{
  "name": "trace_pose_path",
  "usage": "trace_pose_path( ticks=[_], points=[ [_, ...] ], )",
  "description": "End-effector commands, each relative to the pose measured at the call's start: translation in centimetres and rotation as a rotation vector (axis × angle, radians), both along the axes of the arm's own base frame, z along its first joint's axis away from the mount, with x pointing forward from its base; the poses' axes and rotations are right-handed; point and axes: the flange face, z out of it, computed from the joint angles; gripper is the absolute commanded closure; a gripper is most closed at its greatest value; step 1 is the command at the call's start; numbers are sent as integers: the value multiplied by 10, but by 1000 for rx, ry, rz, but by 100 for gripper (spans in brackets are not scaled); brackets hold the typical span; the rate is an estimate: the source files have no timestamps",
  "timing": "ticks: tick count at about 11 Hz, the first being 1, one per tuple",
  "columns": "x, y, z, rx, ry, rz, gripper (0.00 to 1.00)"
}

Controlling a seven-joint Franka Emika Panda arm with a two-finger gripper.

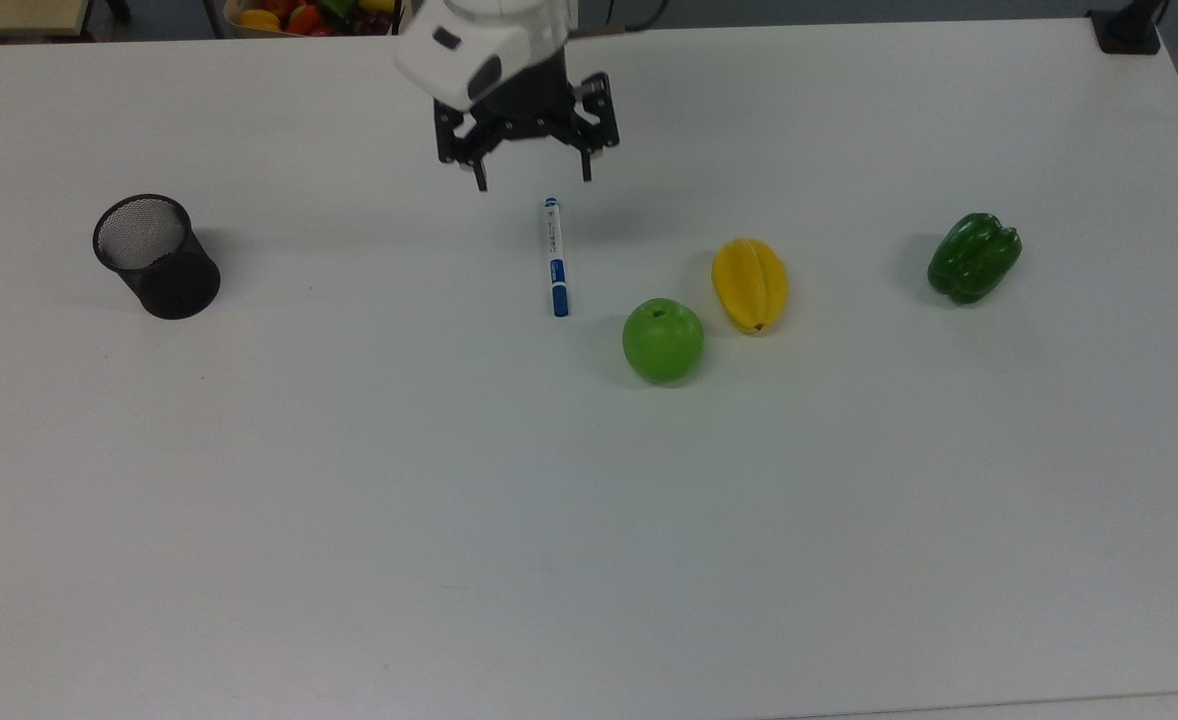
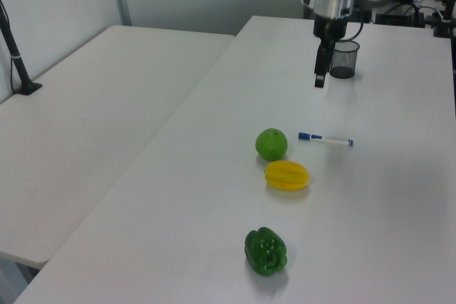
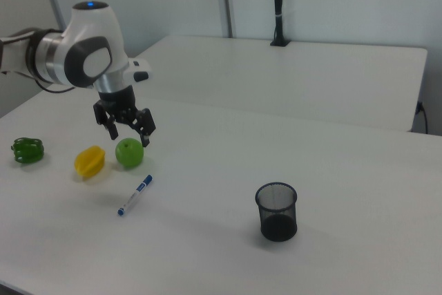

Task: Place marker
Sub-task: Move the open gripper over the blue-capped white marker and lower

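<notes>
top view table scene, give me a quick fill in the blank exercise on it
1. The marker lies flat on the table, with the tool above it, open and holding ____.
2. The fruit nearest the marker's blue cap is the green ____.
3. In the top view, the black mesh cup stands far to the marker's ____.
4. The yellow starfruit lies between the apple and the green ____.

Missing words: nothing; apple; left; pepper

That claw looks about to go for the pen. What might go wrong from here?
The marker is slim and lies flat on the table, so the open gripper, hanging above its far end, might close off-centre and roll it away. The green apple sits near the capped end and might get nudged. The mesh cup stands far off, so a loose hold may drop it.
</notes>
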Motion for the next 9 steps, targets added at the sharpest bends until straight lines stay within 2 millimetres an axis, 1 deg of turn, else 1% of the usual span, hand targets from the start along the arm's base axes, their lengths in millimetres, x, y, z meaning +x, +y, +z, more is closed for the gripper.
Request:
trace_pose_path(
  ticks=[1, 4, 7, 8, 9],
  points=[
    [6, 11, -40, -4, 2, -14, 3],
    [16, 14, -76, -11, 13, -13, 9],
    [18, 24, -113, -24, 28, 5, 14],
    [17, 28, -122, -25, 22, 6, 17],
    [15, 29, -130, -28, 23, 11, 22]
  ],
)
